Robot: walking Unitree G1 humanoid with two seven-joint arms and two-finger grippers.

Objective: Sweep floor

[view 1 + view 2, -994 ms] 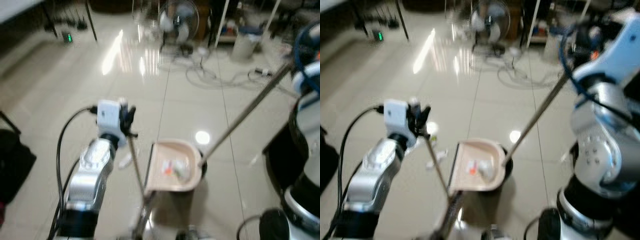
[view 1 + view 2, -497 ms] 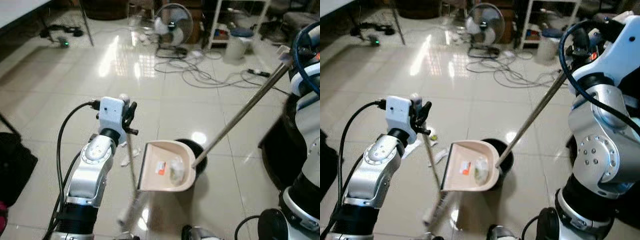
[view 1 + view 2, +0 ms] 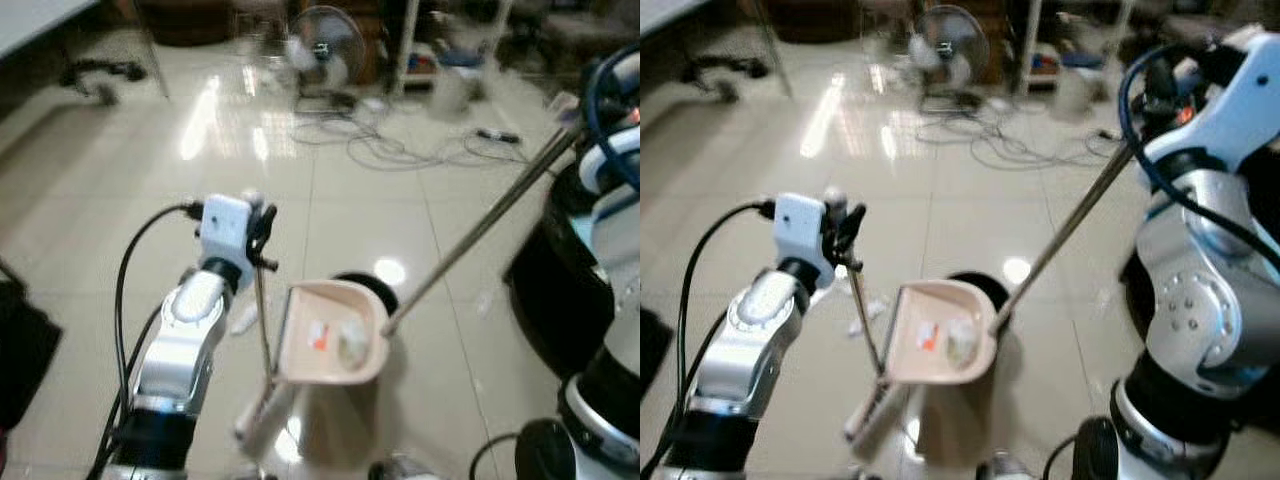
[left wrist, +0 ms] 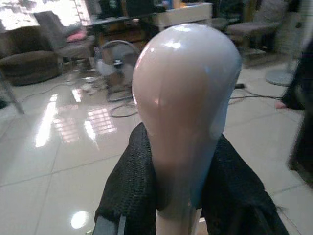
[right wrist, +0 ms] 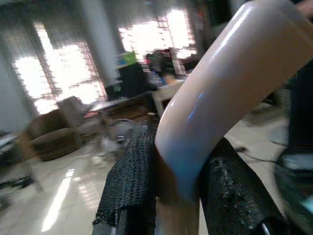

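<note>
Glossy tile floor [image 3: 100, 230] — left gripper [image 3: 262, 232] clamps broom [image 3: 262, 330]; right gripper [image 5: 178, 196] clamps dustpan [image 3: 335, 335] handle.

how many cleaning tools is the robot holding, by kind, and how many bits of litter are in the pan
broom: 1, held by the left gripper
dustpan: 1, on a long handle held by the right gripper
litter pieces in the dustpan: 2, one with an orange mark and one pale crumpled
total: 4
</note>
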